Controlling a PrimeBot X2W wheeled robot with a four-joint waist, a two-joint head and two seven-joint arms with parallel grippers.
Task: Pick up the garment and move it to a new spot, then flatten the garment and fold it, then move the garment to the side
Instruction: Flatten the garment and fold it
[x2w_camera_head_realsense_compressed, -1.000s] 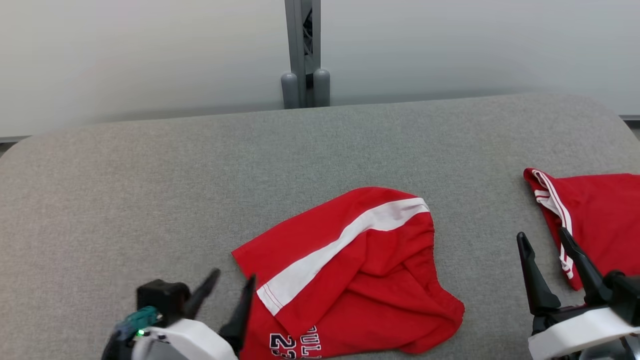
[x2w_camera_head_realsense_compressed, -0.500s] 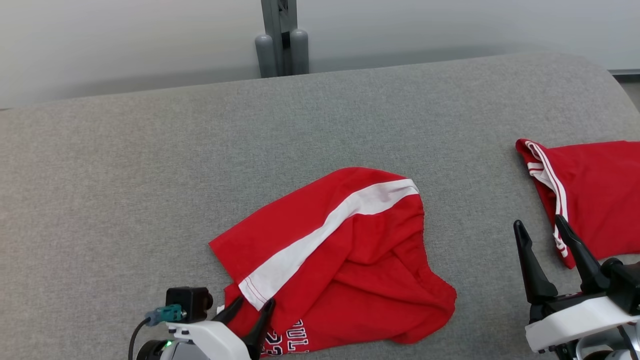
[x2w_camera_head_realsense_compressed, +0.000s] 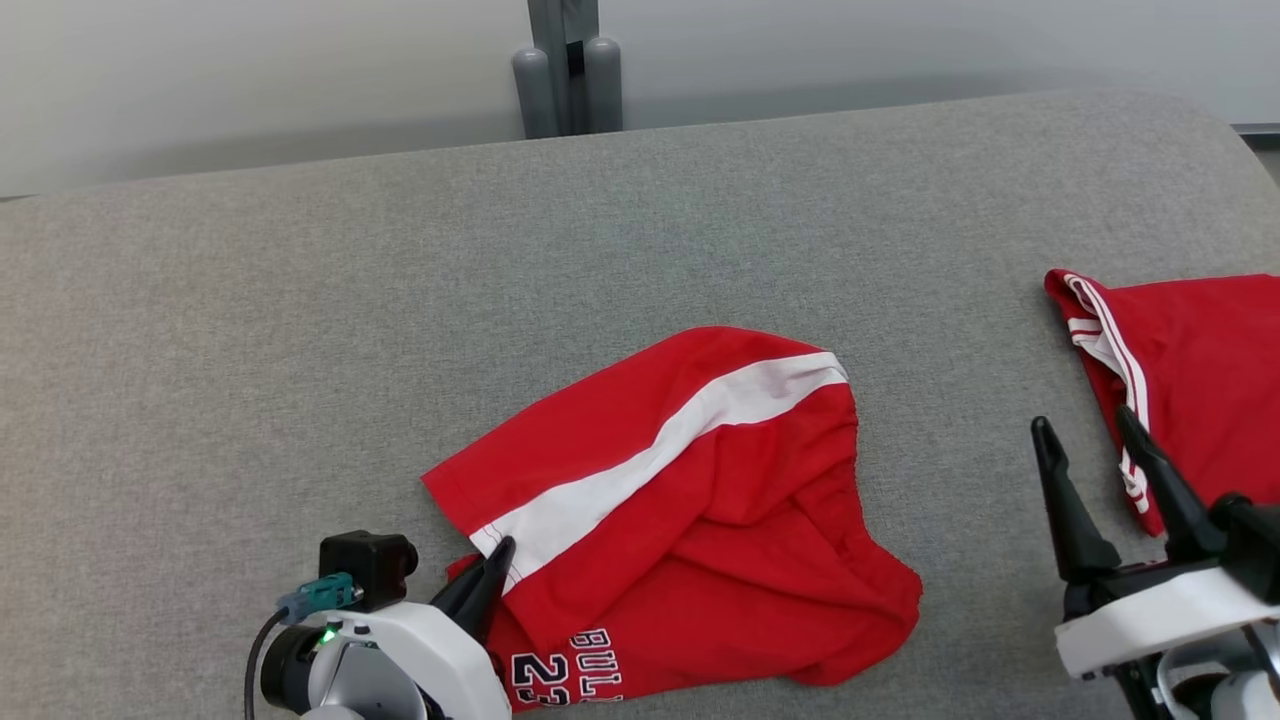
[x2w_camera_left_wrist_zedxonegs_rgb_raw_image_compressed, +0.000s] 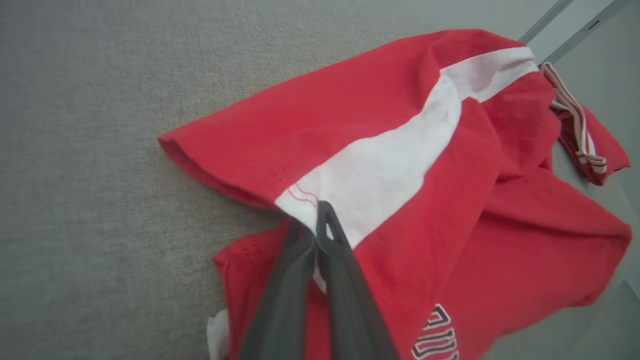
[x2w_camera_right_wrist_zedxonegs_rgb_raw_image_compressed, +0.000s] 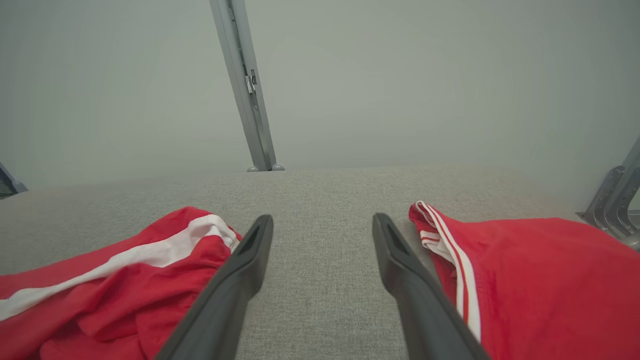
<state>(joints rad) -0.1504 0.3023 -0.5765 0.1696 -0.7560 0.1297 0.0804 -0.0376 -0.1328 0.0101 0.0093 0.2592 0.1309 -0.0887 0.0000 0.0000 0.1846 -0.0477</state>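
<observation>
A crumpled red jersey garment with a broad white stripe (x2w_camera_head_realsense_compressed: 700, 500) (x2w_camera_left_wrist_zedxonegs_rgb_raw_image_compressed: 360, 110) (x2w_camera_right_wrist_zedxonegs_rgb_raw_image_compressed: 125, 280) is seen lying near the front middle of a grey woven fabric surface (x2w_camera_head_realsense_compressed: 300, 330) (x2w_camera_left_wrist_zedxonegs_rgb_raw_image_compressed: 75, 150) (x2w_camera_right_wrist_zedxonegs_rgb_raw_image_compressed: 325, 200), with dark and white lettering printed along its nearest edge. The left gripper (x2w_camera_head_realsense_compressed: 497, 555) (x2w_camera_left_wrist_zedxonegs_rgb_raw_image_compressed: 318, 225) is set at the garment's near left corner, where the white stripe meets the stitched hem. Its two dark fingers are pressed tightly together with no gap between them, and a fold of the hem is pinched at their tips in the left wrist view. Whether that corner has been raised off the surface cannot be judged from these views. The right gripper (x2w_camera_head_realsense_compressed: 1085, 425) (x2w_camera_right_wrist_zedxonegs_rgb_raw_image_compressed: 322, 220) is held over bare grey fabric with its fingers spread wide, and nothing is held between them. It is placed between the garment on its left and a second red garment with thin white trim stripes (x2w_camera_head_realsense_compressed: 1210, 380) (x2w_camera_left_wrist_zedxonegs_rgb_raw_image_compressed: 580, 135) (x2w_camera_right_wrist_zedxonegs_rgb_raw_image_compressed: 540, 280), which is spread at the right edge of the surface, well apart from the first. A grey metal post (x2w_camera_head_realsense_compressed: 568, 60) (x2w_camera_right_wrist_zedxonegs_rgb_raw_image_compressed: 245, 90) is seen standing behind the far edge of the surface, against a pale frosted wall (x2w_camera_head_realsense_compressed: 250, 80) (x2w_camera_right_wrist_zedxonegs_rgb_raw_image_compressed: 425, 75).
</observation>
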